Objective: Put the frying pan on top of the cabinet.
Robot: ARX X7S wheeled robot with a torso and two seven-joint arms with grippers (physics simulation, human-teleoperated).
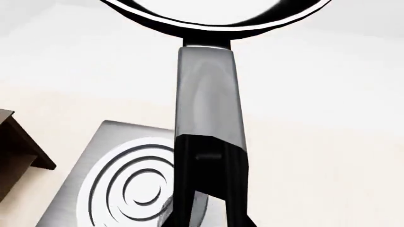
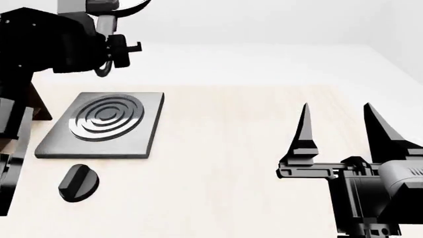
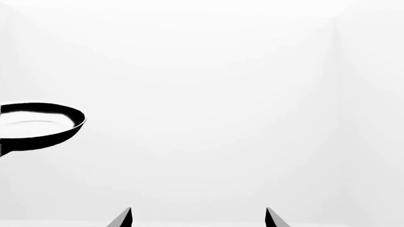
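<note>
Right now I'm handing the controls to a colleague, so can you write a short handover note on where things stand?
Left gripper: shut on the frying pan's handle, pan held up in the air, above the stove plate.
Right gripper: open, empty, hovering over the table, away from the job.
Cabinet: beside the stove plate on the robot's left, only an edge in view.
Done: pan picked up and lifted.
Left: carry the pan over the cabinet top, set it down flat, release.
Also on the table: a black knob.
</note>
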